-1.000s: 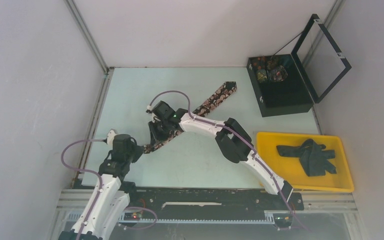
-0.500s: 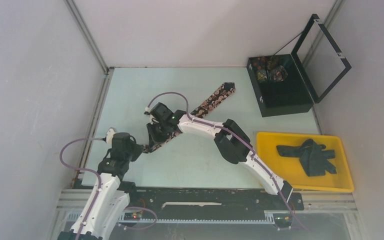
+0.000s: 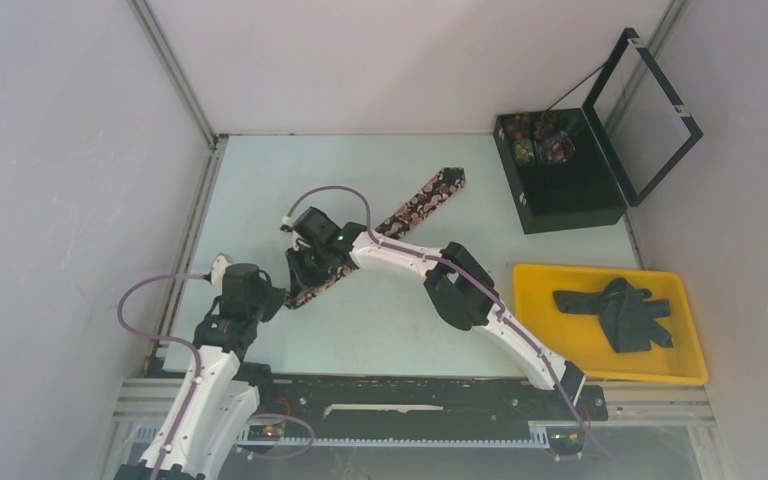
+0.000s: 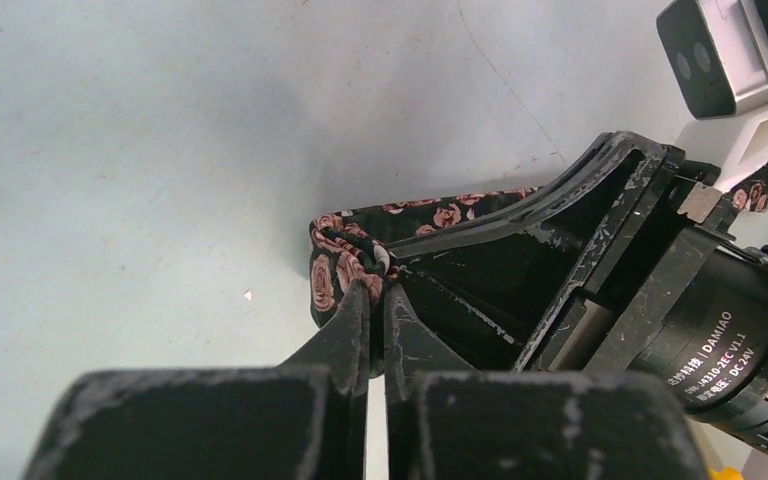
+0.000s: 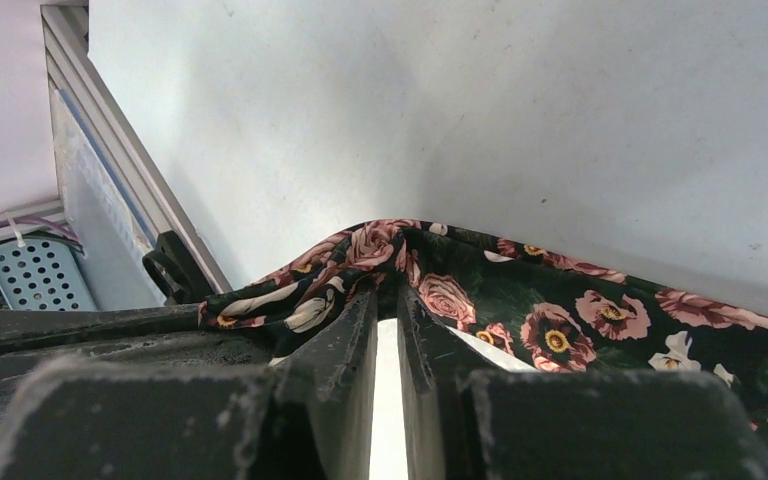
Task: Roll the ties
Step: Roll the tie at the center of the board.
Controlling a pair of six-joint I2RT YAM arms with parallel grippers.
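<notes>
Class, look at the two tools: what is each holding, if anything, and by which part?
Both grip the flowered tie. The left tool pinches its near end; the right tool pinches a raised fold just beyond it.

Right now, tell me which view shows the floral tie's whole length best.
Top external: the floral tie runs diagonally across the table, partly hidden. Left wrist shows only its end; right wrist, one pinched fold.

We see a pale green table (image 3: 260, 180) mid-frame, boxed by plain grey-white walls (image 3: 60, 200), aluminium rails (image 3: 174, 70) in both upper corners, evenly lit.
</notes>
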